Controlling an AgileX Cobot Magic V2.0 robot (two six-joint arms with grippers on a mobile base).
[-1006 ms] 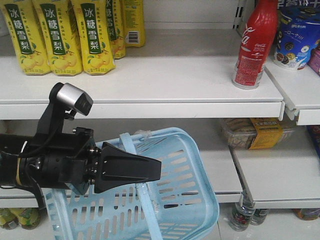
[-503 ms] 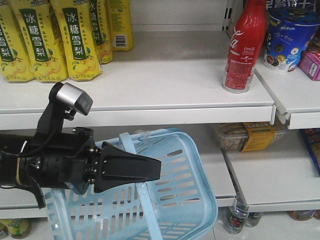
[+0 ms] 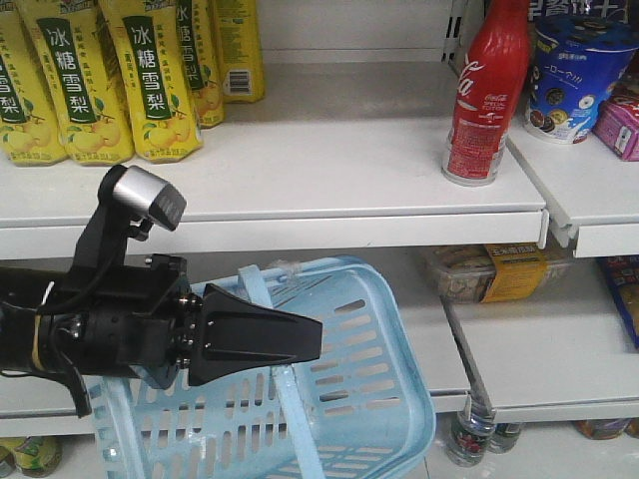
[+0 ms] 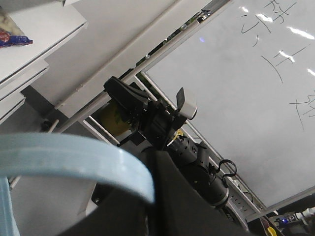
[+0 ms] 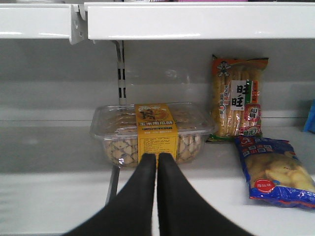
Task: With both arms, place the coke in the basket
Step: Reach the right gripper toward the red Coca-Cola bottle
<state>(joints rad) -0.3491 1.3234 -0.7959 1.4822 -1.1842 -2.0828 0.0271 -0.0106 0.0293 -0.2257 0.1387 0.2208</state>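
Note:
The coke [image 3: 486, 95], a red bottle with white script, stands upright at the right end of the upper shelf. Below it, the light-blue basket [image 3: 379, 399] hangs tilted in front of the lower shelf. My left gripper [image 3: 318, 339] is shut on the basket's handle [image 3: 258, 289]; in the left wrist view the handle [image 4: 74, 157] runs into the closed left gripper [image 4: 155, 153]. My right gripper [image 5: 157, 156] is shut with nothing in it. It points at a clear snack box [image 5: 152, 125] on the lower shelf. The right arm [image 4: 162, 118] shows in the left wrist view.
Yellow pear-drink bottles [image 3: 150, 80] line the upper shelf's left side. A blue cup [image 3: 579, 70] stands right of the coke. A rice-cracker pack [image 5: 239, 98] and a blue snack bag [image 5: 273, 172] lie right of the snack box. Bottles [image 3: 469, 439] stand under the lowest shelf.
The shelves and their goods slid left in the front view a second ago, then held still. The left gripper and basket kept their place in the frame.

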